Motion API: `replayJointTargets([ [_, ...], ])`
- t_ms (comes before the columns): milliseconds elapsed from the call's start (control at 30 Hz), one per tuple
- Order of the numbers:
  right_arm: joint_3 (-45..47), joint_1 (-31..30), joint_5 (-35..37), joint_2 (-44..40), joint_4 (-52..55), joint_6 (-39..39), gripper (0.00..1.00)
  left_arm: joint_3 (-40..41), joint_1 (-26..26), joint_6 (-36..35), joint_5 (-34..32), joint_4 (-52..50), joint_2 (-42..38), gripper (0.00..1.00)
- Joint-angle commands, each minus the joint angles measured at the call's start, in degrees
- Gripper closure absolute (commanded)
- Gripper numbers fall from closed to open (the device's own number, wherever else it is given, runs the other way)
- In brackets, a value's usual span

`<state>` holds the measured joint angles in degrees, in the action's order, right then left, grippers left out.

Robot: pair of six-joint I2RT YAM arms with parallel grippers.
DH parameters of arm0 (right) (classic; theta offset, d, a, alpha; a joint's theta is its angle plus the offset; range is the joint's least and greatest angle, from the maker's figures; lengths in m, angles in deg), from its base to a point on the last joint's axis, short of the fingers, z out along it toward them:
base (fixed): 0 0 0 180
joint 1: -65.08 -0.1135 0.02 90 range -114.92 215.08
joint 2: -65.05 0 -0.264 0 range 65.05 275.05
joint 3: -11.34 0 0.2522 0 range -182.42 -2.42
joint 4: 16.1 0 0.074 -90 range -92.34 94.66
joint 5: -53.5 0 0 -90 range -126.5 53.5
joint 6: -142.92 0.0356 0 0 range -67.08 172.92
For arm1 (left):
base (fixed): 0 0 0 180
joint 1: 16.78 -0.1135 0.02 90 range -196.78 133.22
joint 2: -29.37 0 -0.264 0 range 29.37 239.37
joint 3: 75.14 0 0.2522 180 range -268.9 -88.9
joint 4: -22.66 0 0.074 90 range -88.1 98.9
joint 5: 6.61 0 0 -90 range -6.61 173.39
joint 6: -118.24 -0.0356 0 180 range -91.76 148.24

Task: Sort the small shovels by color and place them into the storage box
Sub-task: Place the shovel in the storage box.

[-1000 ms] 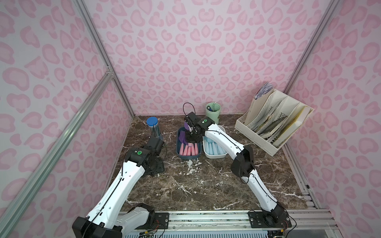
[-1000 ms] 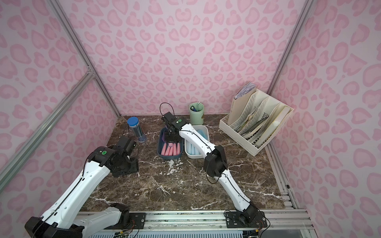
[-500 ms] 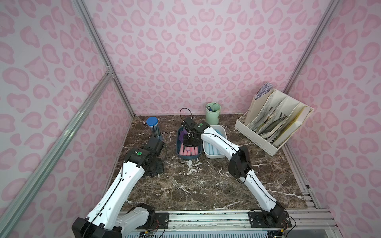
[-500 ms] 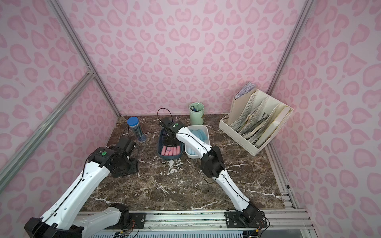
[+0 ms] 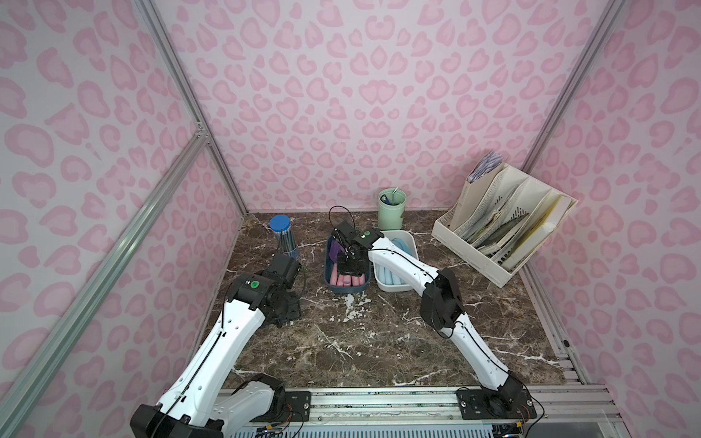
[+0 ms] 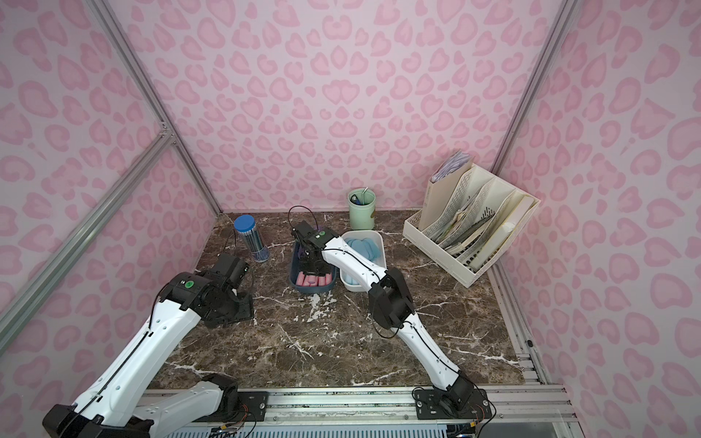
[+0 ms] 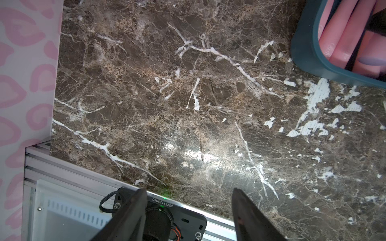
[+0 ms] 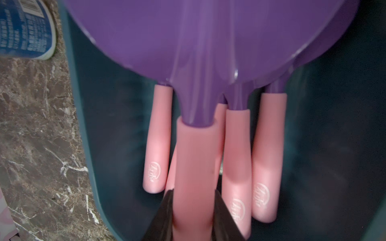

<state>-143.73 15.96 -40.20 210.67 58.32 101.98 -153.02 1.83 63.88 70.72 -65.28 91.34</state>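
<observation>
My right gripper is shut on the pink handle of a purple-bladed shovel, held just over the dark teal storage box. Several more purple shovels with pink handles lie in that box under it. In both top views the right gripper hangs over the box's middle. Light blue shovels fill the white box beside it. My left gripper is open and empty above bare marble at the table's left, seen in a top view as the left gripper.
A clear pencil tube with a blue cap stands left of the teal box. A green cup is at the back wall. A cream file rack fills the back right corner. Pink walls enclose the table.
My right gripper has carried the purple shovel slightly left and down, lower over the teal box. The left arm has stayed put.
</observation>
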Motion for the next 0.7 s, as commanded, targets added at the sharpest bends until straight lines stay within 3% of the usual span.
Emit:
replayJointTargets([
  [0, 0.5, -0.3, 0.2, -0.3, -0.4, 0.3, 0.83, 0.3, -0.1, -0.6, 0.2, -0.5, -0.1, 0.31],
  [667, 1.9, -0.5, -0.6, 1.4, -1.1, 0.3, 0.76, 1.2, -0.3, -0.8, 0.6, 0.7, 0.1, 0.31],
])
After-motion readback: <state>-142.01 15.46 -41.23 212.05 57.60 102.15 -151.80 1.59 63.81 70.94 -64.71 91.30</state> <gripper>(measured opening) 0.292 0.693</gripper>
